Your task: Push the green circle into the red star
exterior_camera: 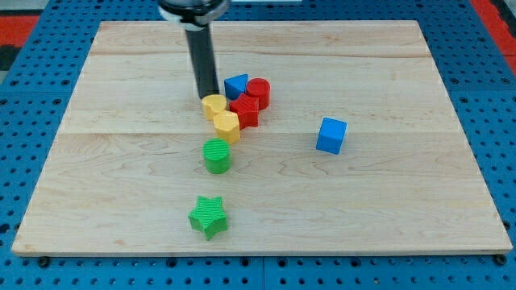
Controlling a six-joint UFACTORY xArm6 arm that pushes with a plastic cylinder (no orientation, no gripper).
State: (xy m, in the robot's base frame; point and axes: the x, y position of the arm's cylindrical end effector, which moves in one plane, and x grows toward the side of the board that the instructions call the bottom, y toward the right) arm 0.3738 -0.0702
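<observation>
i have the wooden table in front of me, sitting on a blue pegboard surface. there is no gripper on this arm, only the dark rod coming down from the far edge, so there is no jaw state to tell. my tip rests at the far left side of a cluster of blocks, just beside or touching the far yellow block; i cannot tell which.

the cluster sits a little far of the table's middle. a second yellow block, roughly hexagonal, lies just near and right of the first, touching it. the red star is pressed against the right side of the two yellow blocks. far of it are a blue block of a shape i cannot make out and a red cylinder, side by side and touching the star.

the green circle stands on the near side of the cluster, just near of the nearer yellow block, which lies between it and the red star. a green star lies well near of that, close to the near edge. a blue cube stands alone on the right, well apart from everything else.
</observation>
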